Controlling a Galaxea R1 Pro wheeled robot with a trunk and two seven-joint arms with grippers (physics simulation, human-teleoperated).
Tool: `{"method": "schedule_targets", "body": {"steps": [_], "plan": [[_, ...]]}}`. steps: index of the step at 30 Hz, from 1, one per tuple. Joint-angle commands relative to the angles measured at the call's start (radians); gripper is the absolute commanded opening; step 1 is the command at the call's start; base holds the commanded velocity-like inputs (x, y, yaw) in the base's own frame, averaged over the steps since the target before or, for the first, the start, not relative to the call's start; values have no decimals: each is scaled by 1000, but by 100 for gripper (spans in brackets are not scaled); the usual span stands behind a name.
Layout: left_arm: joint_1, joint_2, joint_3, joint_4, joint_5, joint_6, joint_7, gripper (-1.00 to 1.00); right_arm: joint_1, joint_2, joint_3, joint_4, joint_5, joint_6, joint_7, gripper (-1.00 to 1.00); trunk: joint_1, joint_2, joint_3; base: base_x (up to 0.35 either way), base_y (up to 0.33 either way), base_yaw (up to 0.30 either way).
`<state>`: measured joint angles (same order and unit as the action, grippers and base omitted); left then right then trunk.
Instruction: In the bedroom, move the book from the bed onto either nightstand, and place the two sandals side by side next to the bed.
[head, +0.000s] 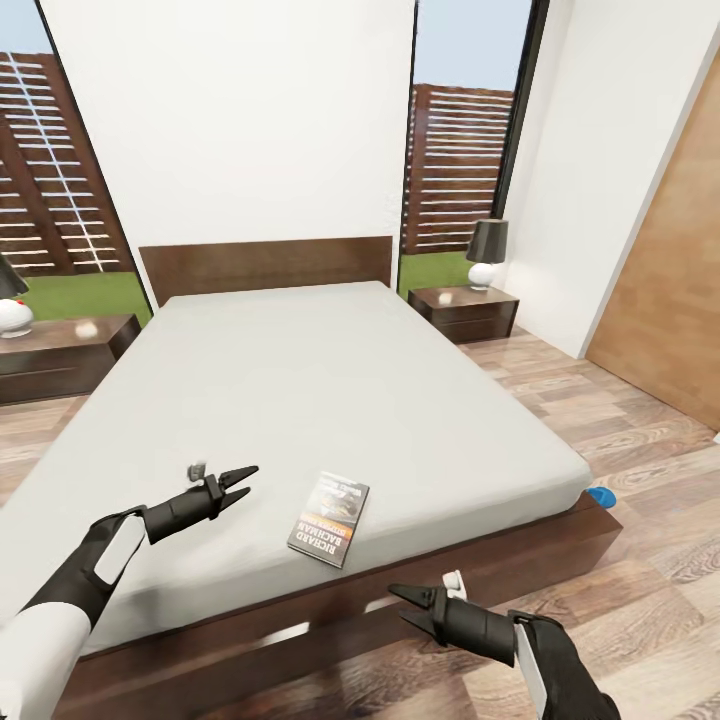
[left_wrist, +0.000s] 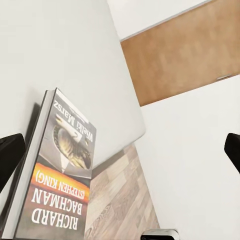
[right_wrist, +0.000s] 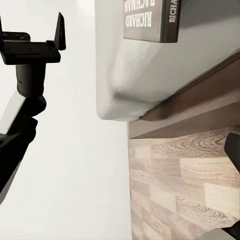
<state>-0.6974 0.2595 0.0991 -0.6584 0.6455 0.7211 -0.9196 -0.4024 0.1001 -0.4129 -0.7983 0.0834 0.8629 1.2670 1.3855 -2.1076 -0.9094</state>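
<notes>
Left pincer (head: 238, 481) hangs over the near part of the bed (head: 300, 390), jaws spread and holding nothing, aimed toward the book (head: 329, 518), which lies flat on the mattress just beside it, near the foot edge. My left wrist view confirms this: the book (left_wrist: 55, 175) sits close by the left dark fingertip with a wide gap only on the right, cover up. Right pincer (head: 418, 608) hovers lower, off the foot of the bed above the floor (head: 620, 420), jaws likewise parted and empty.

I judge the step in hand to be the pick-up of the book, not yet made. The next move calls for closing in on a thin object lying flat on a soft surface; I would expect to need an edge grip, perhaps working it toward the mattress edge.

A nightstand (head: 465, 310) with a lamp (head: 486, 253) stands at the head on the right side; another nightstand (head: 60, 355) stands on the left. Either is well apart from the book, so I expect the base must move. A blue sandal (head: 601, 495) peeps out on the floor by the bed's right corner; the second one I cannot locate. Wood planks, white walls, tall windows behind.
</notes>
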Motion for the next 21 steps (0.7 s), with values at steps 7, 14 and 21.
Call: {"method": "schedule_targets", "body": {"steps": [7, 14, 21], "plan": [[-1, -1, 0, 0, 3, 6, -1, 100, -1, 6, -4, -1, 8, 8, 8, 100, 0, 0, -1, 0, 0, 0], [-1, -13, -1, 0, 3, 6, 13, 100, -1, 6, -4, -1, -39, 8, 13, 100, 0, 0, -1, 0, 0, 0], [-1, -14, -1, 0, 3, 6, 16, 100, -1, 4, -1, -1, -161, 7, 12, 100, 0, 0, -1, 0, 0, 0]]}}
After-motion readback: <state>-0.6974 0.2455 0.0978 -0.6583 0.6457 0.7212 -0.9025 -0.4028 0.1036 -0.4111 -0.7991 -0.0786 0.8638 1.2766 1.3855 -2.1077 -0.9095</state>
